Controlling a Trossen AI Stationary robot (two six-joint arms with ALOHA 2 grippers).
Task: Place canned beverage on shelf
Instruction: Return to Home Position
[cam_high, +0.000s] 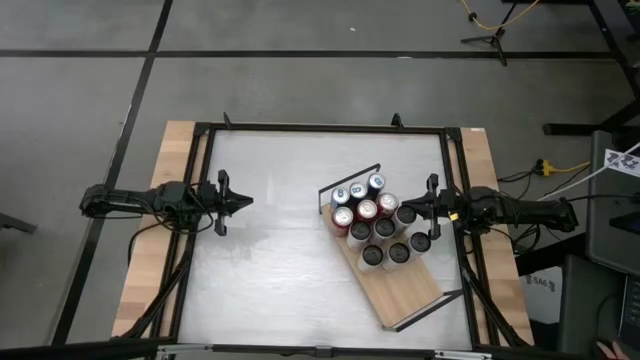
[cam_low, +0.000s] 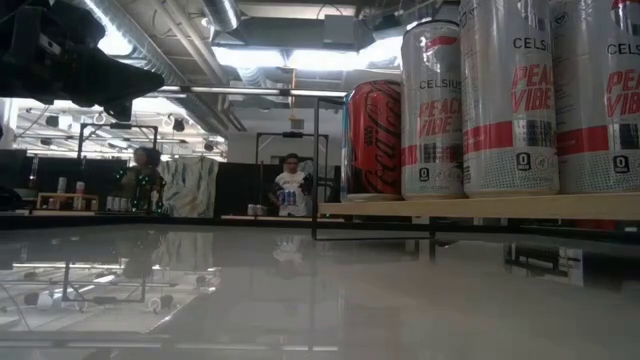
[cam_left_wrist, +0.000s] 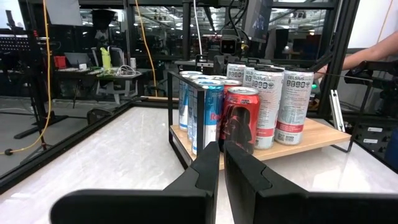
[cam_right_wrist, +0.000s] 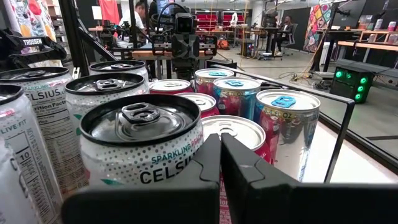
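cans racked, right arm close to the row

a white counter (cam_high: 270, 280) inside a black frame, with an open workshop beyond, carries the shelf (cam_high: 412, 288), which lies slantwise with wire rails at its short ends. the cans are all bunched at one end of the shelf: blue cans (cam_high: 375, 183) against the end rail, a row of red cans (cam_high: 366, 209) just behind them, then two rows of white pink cans (cam_high: 384, 228) packed close. the other end of the shelf is bare board. no can stands on the counter off the shelf and none is carried, so the stocking looks done and only clearing the arms remains.

the right end effector (cam_high: 408, 211) is closed on nothing, its tips just beside the white pink cans at the shelf's long edge and about level with their lids in the right wrist view. the left end effector (cam_high: 246, 201), also closed and empty, hangs well apart from the shelf, facing its railed end.

the risk sits with the right arm. a pull-back that dips or swings sideways could clip the nearest tall can. packed this tightly, one knock would likely pass down the row. a snag on a rim could also drag the shelf across the smooth counter, since nothing visible pins it.
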